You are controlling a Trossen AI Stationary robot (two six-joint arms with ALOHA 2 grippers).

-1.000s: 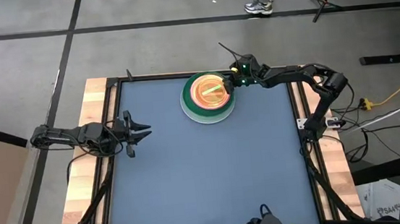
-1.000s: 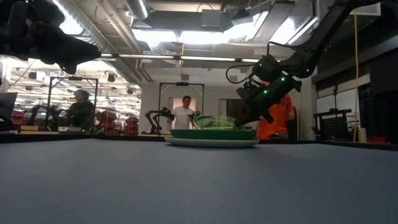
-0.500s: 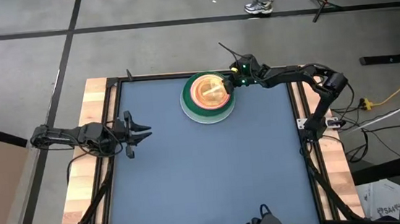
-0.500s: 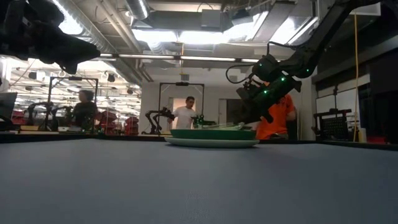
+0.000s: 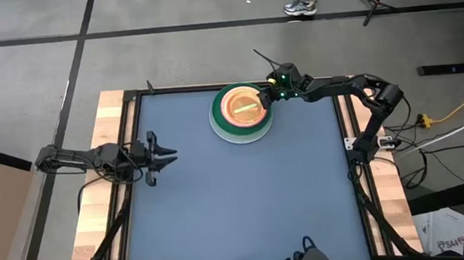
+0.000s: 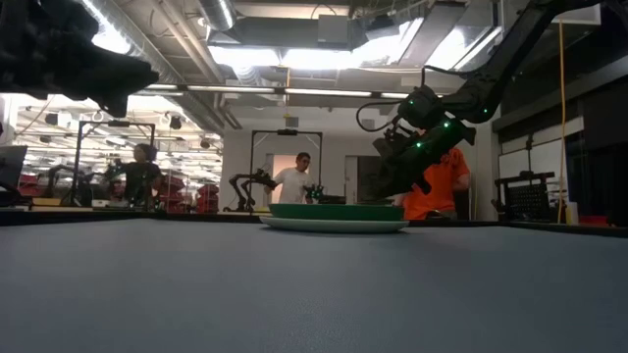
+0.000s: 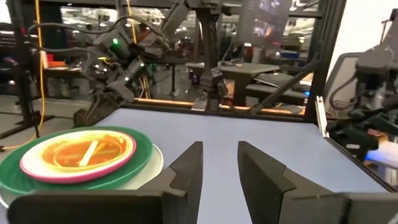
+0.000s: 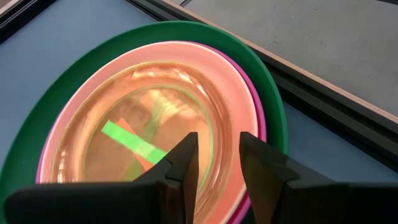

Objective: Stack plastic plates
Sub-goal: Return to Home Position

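The plastic plates (image 5: 241,110) are stacked near the table's far edge. A pale plate (image 7: 157,167) lies at the bottom, with a dark green one (image 8: 74,68) on it and a pink one (image 8: 252,118) above that. On top lies a translucent orange plate (image 8: 155,106) with a green stripe, flat in the stack. My right gripper (image 8: 217,142) is open, slanting down just over the stack's right rim (image 5: 264,96), with nothing between its fingers. My left gripper (image 7: 219,149) is open at the table's left side (image 5: 172,155), pointing level toward the stack.
A dark frame rail (image 5: 236,84) runs along the table's far edge just behind the stack. The blue table top (image 5: 238,197) stretches from the stack to the near edge. People stand in the room beyond the table (image 6: 294,181).
The top translucent plate was tilted, with its edge raised on my right gripper's side. That edge has sunk, and the plate now lies flat in the stack. My right gripper has stayed at the stack's rim.
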